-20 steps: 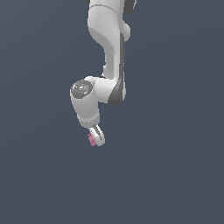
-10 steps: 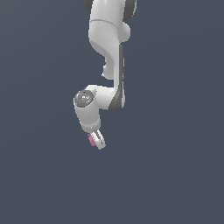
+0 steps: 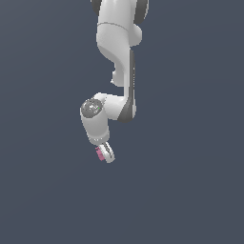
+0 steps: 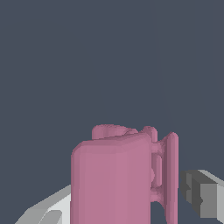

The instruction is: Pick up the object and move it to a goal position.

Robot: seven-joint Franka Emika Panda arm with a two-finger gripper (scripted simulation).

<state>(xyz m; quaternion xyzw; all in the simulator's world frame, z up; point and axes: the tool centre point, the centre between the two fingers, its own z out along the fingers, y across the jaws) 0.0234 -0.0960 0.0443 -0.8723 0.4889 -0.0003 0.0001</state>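
Between the widely parted fingers [image 3: 106, 155], the pink block [image 3: 100, 153] sits clamped against a plain grey backdrop.

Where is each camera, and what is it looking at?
Exterior view: off the arm, its spot unknown; it faces the white arm, whose gripper holds the pink block against a plain dark background.
Wrist view: on the wrist, looking along the gripper; the pink block fills the view between grey-white fingers.
Shared: block and gripper.
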